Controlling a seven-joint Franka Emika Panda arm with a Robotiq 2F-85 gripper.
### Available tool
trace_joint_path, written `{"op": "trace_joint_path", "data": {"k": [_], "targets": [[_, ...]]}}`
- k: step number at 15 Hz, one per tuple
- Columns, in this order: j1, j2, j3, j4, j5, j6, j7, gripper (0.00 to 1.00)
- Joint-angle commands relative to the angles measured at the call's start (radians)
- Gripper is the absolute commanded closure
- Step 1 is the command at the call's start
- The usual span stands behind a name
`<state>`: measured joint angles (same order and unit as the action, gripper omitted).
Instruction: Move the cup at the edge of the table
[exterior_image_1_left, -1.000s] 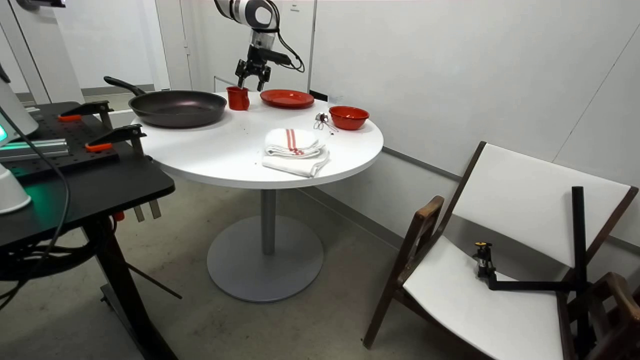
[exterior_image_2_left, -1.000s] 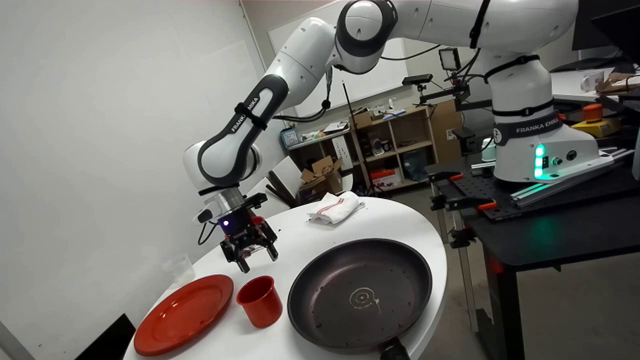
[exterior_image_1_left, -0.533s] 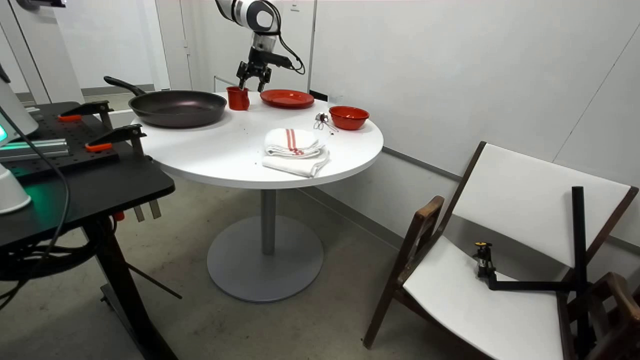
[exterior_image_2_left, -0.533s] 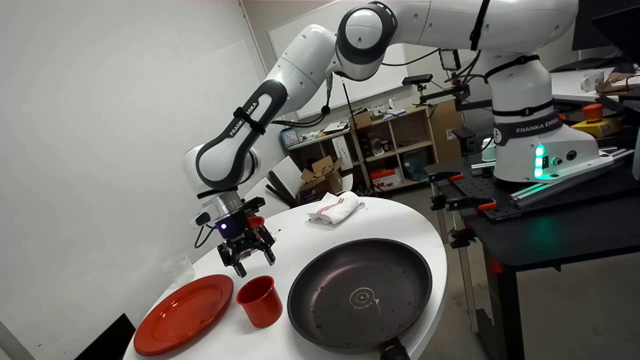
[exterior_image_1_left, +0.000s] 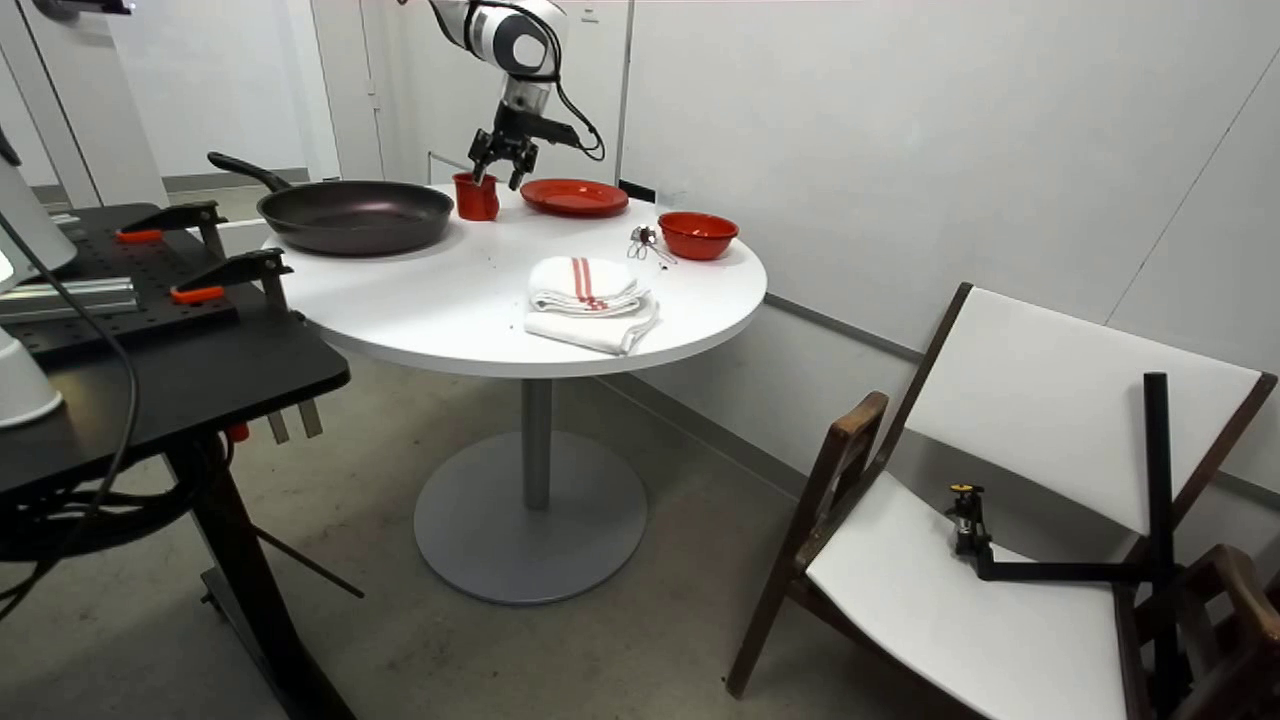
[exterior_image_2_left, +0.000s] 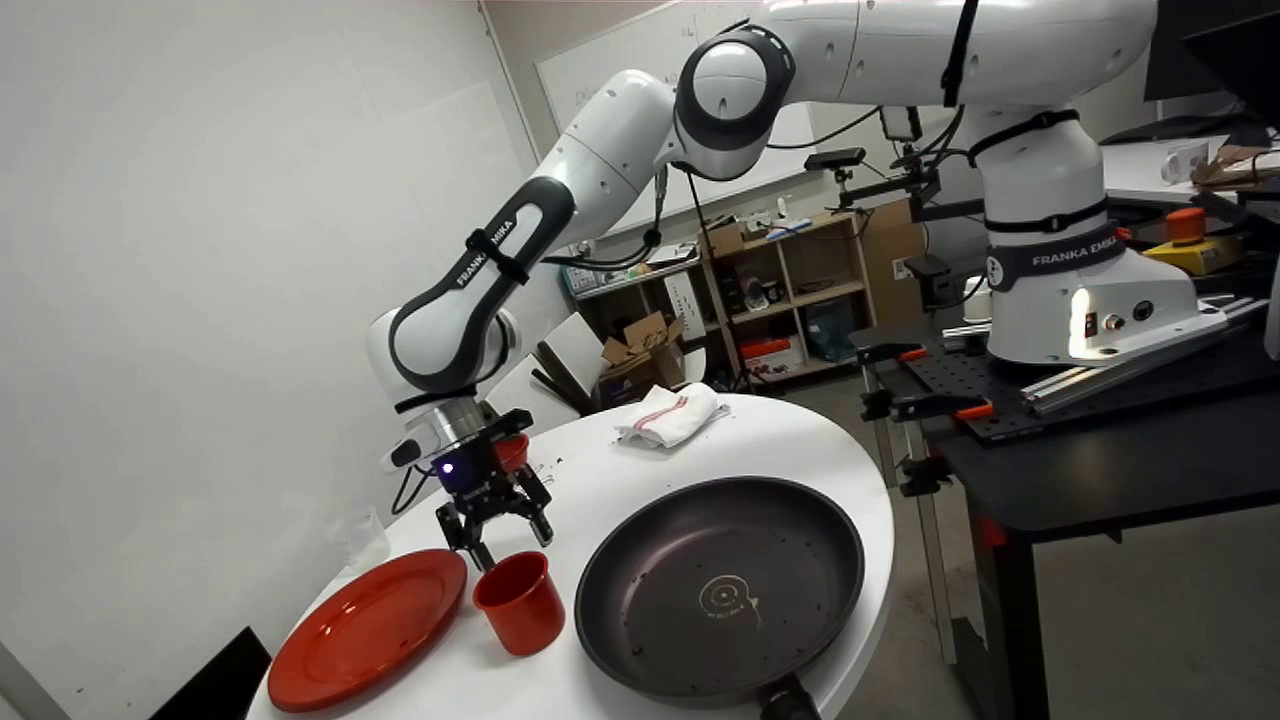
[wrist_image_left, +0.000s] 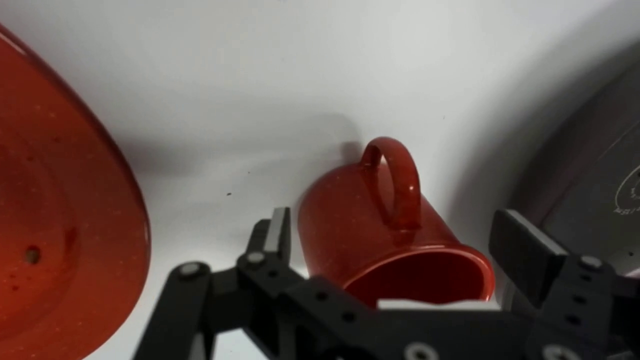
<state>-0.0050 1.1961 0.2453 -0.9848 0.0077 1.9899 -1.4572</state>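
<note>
Between plate (exterior_image_2_left: 368, 630) and pan (exterior_image_2_left: 718, 570), upright on the counter (exterior_image_2_left: 598, 478), stood the cup (exterior_image_2_left: 526, 610)! The gripper (exterior_image_2_left: 513, 545) hung close by, spread wide, empty; approach looked nearly done, grasp and move both remained.

A folded towel (exterior_image_1_left: 560, 288) (red-striped) lies near a red bowl (exterior_image_1_left: 698, 243); a dark pan (exterior_image_2_left: 690, 575) and red plate (exterior_image_2_left: 370, 630) sit apart.

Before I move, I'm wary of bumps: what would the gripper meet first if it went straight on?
Probably the red cup: in the wrist view it shows between the open fingers, though depth is unclear.
</note>
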Motion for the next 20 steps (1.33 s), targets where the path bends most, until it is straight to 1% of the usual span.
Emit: {"op": "trace_joint_path", "data": {"k": [1, 5, 7, 8, 9, 10, 11, 12, 13, 14, 15, 16, 18, 19, 20], "targets": [[0.007, 0.052, 0.007, 0.08, 0.033, -0.04, -0.029, 0.0], [0.01, 0.068, 0.007, 0.096, 0.038, -0.044, -0.027, 0.0], [0.01, 0.072, 0.007, 0.099, 0.04, -0.043, -0.027, 0.02], [0.009, 0.073, 0.007, 0.101, 0.041, -0.043, -0.026, 0.05], [0.009, 0.075, 0.007, 0.103, 0.042, -0.044, -0.026, 0.1], [0.009, 0.076, 0.008, 0.104, 0.043, -0.043, -0.026, 0.1], [0.009, 0.077, 0.008, 0.104, 0.044, -0.043, -0.026, 0.15], [0.01, 0.078, 0.008, 0.106, 0.045, -0.042, -0.026, 0.11], [0.001, 0.074, 0.021, 0.095, 0.033, -0.036, -0.021, 0.12], [0.0, 0.075, 0.022, 0.096, 0.033, -0.035, -0.021, 0.13], [0.0, 0.076, 0.024, 0.097, 0.033, -0.035, -0.021, 0.16], [0.0, 0.076, 0.026, 0.097, 0.032, -0.034, -0.021, 0.16], [0.0, 0.078, 0.03, 0.097, 0.032, -0.033, -0.02, 0.31], [0.0, 0.078, 0.032, 0.097, 0.031, -0.033, -0.02, 0.44], [0.0, 0.078, 0.034, 0.097, 0.031, -0.034, -0.02, 0.49]]}}
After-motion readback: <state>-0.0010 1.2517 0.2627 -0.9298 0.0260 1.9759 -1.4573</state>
